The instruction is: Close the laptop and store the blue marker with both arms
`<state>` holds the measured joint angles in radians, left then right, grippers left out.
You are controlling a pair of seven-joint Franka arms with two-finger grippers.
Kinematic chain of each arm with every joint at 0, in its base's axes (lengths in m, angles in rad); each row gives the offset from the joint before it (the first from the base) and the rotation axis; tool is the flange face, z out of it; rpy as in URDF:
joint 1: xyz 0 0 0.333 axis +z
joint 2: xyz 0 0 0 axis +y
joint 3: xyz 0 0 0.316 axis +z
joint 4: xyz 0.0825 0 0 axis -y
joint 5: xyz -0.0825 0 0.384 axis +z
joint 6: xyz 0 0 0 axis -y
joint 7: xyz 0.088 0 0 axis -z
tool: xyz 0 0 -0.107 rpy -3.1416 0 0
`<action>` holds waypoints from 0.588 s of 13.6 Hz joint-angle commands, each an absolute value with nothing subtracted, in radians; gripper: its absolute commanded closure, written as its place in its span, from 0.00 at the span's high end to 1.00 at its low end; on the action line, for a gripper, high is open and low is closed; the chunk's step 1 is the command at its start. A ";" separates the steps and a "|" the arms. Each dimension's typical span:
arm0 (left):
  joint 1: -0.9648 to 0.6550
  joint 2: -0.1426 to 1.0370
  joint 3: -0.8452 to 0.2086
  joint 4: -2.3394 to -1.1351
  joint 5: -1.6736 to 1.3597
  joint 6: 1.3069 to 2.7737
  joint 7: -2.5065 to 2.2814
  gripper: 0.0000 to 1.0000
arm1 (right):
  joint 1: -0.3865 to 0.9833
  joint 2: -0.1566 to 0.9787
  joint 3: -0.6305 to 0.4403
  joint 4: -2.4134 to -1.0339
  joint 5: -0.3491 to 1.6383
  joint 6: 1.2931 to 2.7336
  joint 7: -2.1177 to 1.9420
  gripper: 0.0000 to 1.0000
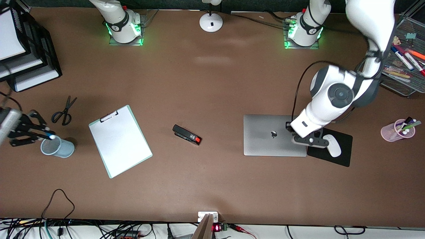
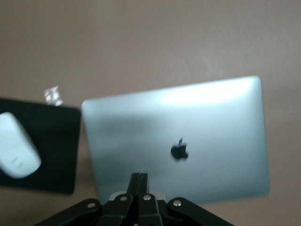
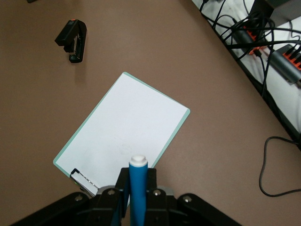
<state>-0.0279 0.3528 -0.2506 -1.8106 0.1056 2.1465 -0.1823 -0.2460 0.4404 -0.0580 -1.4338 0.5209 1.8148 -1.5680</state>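
Note:
The silver-grey laptop (image 1: 265,139) lies closed and flat on the table, apple logo up, toward the left arm's end; its lid (image 2: 188,141) also fills the left wrist view. My left gripper (image 1: 289,127) is shut and holds nothing, its fingertips (image 2: 140,181) well above the lid's edge beside the mouse pad. My right gripper (image 1: 44,134) is shut on the blue marker (image 1: 49,135) over the rim of a pale blue mesh cup (image 1: 59,147) at the right arm's end. In the right wrist view the blue marker (image 3: 138,188) sticks out between the fingers, white end foremost.
A clipboard with white paper (image 1: 120,141), a black stapler (image 1: 186,134) and scissors (image 1: 63,111) lie mid-table. A white mouse (image 1: 332,145) rests on a black pad (image 1: 343,156) beside the laptop. A pink pen cup (image 1: 400,130), a mesh marker tray (image 1: 406,59) and black paper trays (image 1: 30,53) stand at the table's ends.

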 commanded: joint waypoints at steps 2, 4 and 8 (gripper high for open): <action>-0.018 0.207 -0.256 -1.825 0.126 1.940 -0.117 0.07 | -0.316 0.469 -0.044 -1.376 0.618 1.749 -1.696 0.00; -0.017 0.143 -0.256 -1.824 0.124 1.828 -0.085 0.10 | -0.348 0.469 -0.043 -1.374 0.623 1.709 -1.726 0.00; 0.009 0.042 -0.256 -1.822 0.112 1.671 0.012 1.00 | -0.416 0.480 -0.043 -1.376 0.703 1.655 -1.836 0.00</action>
